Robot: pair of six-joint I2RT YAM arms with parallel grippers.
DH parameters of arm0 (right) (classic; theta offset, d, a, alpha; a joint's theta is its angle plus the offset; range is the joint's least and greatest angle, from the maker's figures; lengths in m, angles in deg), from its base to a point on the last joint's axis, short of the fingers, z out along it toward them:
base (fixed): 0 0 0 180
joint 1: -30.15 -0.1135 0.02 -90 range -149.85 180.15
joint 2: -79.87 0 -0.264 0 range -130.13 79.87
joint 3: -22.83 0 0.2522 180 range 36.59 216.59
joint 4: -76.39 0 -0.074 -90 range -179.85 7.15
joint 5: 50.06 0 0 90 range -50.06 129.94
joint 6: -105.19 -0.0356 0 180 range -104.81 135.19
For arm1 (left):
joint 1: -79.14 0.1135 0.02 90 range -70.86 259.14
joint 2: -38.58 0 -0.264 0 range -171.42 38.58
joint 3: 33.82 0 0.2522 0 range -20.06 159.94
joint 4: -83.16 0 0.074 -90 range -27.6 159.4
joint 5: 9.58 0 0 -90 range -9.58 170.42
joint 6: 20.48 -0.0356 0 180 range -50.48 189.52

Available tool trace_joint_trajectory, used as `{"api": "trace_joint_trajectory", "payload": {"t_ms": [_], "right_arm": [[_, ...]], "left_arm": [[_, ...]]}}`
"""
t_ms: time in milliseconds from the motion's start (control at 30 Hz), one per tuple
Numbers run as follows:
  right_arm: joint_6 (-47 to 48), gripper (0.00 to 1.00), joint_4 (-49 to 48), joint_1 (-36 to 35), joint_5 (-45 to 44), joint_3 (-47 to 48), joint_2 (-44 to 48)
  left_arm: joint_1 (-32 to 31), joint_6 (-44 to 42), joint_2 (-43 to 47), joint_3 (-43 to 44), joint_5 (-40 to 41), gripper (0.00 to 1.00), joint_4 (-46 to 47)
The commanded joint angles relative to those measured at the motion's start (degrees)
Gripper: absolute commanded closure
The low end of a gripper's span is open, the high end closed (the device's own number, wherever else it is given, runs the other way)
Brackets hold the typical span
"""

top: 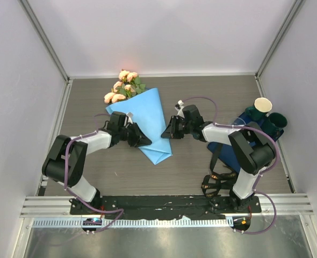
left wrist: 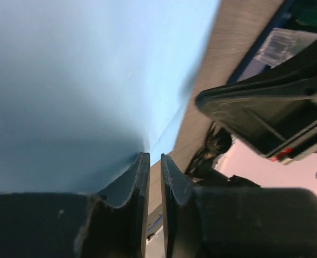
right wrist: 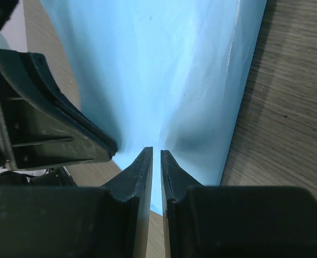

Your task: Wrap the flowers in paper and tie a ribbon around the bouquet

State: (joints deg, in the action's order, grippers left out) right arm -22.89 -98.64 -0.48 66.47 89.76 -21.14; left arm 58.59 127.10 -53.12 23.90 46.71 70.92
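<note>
The bouquet lies on the wooden table: pale pink flowers (top: pixel 123 86) stick out of the wide end of a light blue paper (top: pixel 148 115) cone whose tip points toward the arms. My left gripper (top: pixel 146 141) rests against the cone's left edge and my right gripper (top: pixel 166 133) against its right edge. In the left wrist view the left gripper (left wrist: pixel 154 157) has its jaws almost together at the paper (left wrist: pixel 67 80) edge. The right gripper (right wrist: pixel 156 151) shows the same thin slit, tips on the paper (right wrist: pixel 164 64). No pinched fold shows. The black ribbon (top: pixel 211 181) lies heaped near the right arm's base.
A dark navy mat (top: pixel 221 149) lies under the right arm. Dark green containers (top: pixel 276 122) and a cream-topped tube (top: pixel 263 104) stand at the right edge. White walls close in the back and sides. The two grippers face each other closely across the cone.
</note>
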Motion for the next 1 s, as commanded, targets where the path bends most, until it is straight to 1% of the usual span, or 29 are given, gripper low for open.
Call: {"api": "trace_joint_trajectory", "payload": {"t_ms": [0, 33, 167, 200, 267, 333, 467, 533, 667, 833, 900, 967], "right_arm": [[-1.9, 0.82, -9.6, 0.9, 3.6, -1.8, -0.9], [-2.8, 0.82, -10.4, 1.3, 4.2, -2.4, -1.3], [-6.6, 0.82, -18.6, 2.7, 8.3, -6.4, -3.2], [-7.4, 0.82, -20.2, 2.7, 10.5, -6.9, -4.6], [-9.4, 0.82, -24.2, 2.8, 11.4, -8.8, -5.8], [-9.4, 0.82, -25.0, 2.9, 11.5, -9.9, -6.7], [-9.1, 0.83, -26.0, 2.9, 10.8, -14.6, -6.6], [-8.9, 0.86, -26.2, 2.9, 10.1, -16.2, -6.6], [-8.7, 0.89, -26.4, 3.4, 8.5, -22.9, -6.2], [-8.2, 0.90, -27.9, 3.8, 7.1, -29.7, -5.7], [-8.6, 0.91, -29.2, 4.9, 7.1, -32.6, -4.0], [-7.6, 0.91, -27.1, 5.5, 6.8, -34.3, -1.8]], "left_arm": [[0.0, -3.0, -0.6, -4.0, 2.0, 0.85, 2.3], [0.0, -3.4, -0.5, -4.7, 3.3, 0.88, 2.3], [0.1, -3.7, -1.6, -8.5, 5.1, 0.92, 4.6], [0.1, -3.7, -2.1, -9.4, 5.0, 0.93, 5.6], [0.1, -3.6, -3.0, -9.9, 5.8, 0.97, 6.2], [0.0, -3.5, -4.1, -10.7, 6.8, 1.00, 6.3], [0.1, -2.7, -6.5, -10.4, 8.4, 1.00, 5.1], [0.1, -2.2, -7.7, -10.1, 9.1, 1.00, 4.3], [0.1, -1.5, -7.6, -10.7, 10.8, 1.00, 3.5], [0.1, -2.0, -6.8, -11.3, 12.4, 1.00, 1.8], [0.1, -2.0, -7.1, -11.4, 12.3, 1.00, 1.8], [0.1, -2.0, -7.4, -11.7, 12.1, 1.00, 2.2]]}}
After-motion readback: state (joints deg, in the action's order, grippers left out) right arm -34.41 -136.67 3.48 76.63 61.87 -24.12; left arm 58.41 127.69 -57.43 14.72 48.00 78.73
